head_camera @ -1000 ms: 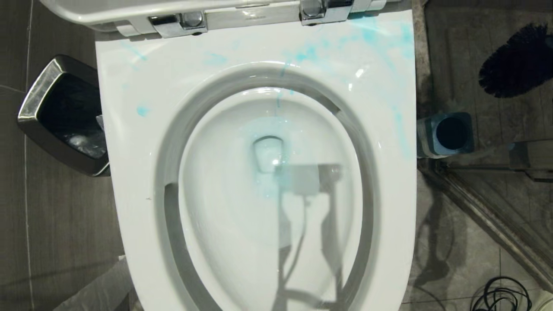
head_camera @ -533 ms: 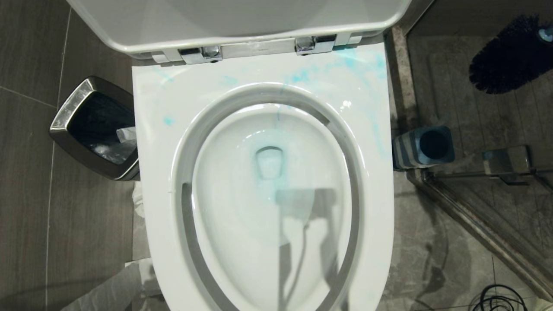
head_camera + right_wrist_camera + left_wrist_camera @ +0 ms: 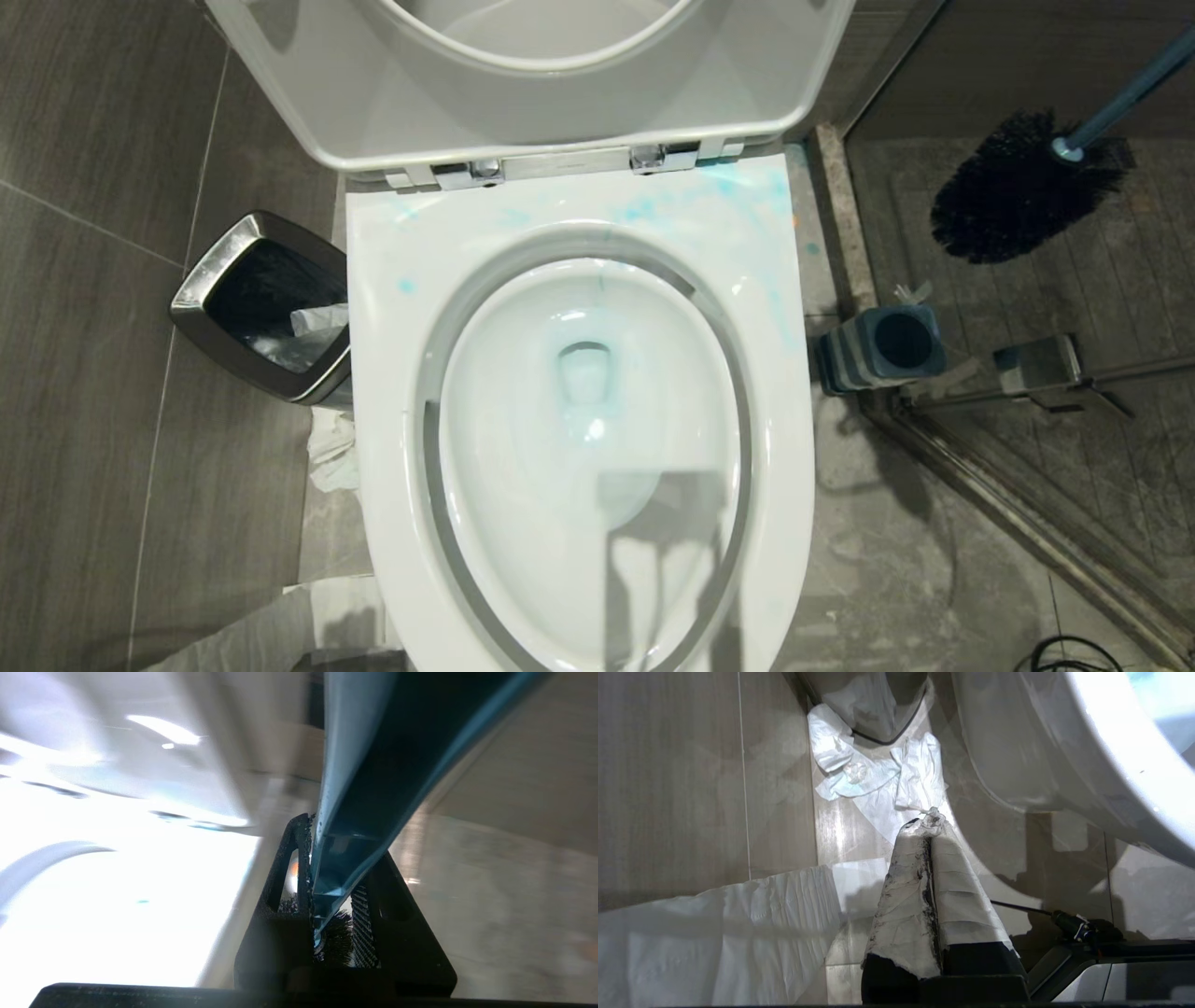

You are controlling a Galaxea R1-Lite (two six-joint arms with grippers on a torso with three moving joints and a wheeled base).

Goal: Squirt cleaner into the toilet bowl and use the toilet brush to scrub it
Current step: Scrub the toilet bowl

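R tool (image 3: 327,891) is clamped on the toilet brush (image 3: 1018,191) handle: in the right wrist view the dusty-blue shaft runs out from between the two black ribbed fingers (image 3: 285,877), pinched tight. The tool itself is out of the head view; only the brush shows there, far right, w/ its dark bristle head hanging over the shower floor and the handle slanting up and away to the far-right corner. Brush is well apart from the toilet bowl (image 3: 392,392), which fills the middle of the head view, seat and lid (image 3: 308,103) raised at the far side. Blue smears sit on the far rim, mostly far right near the hinges, plus one spot on the left rim; a faint blue tint lies in the water around the drain.

Brush holder (image 3: 882,345), blue-topped and striped, stands on the floor just right of the bowl, beside the shower door track, its socket showing dark. Chrome-rimmed waste bin (image 3: 191,294) sits just left of the bowl w/ crumpled paper inside. More white paper (image 3: 859,772) lies on the floor at the bowl's near-left side.

L tool (image 3: 927,823) hangs low by the bowl's outer left wall, fingers wrapped in white tape and pressed together, nothing between them.
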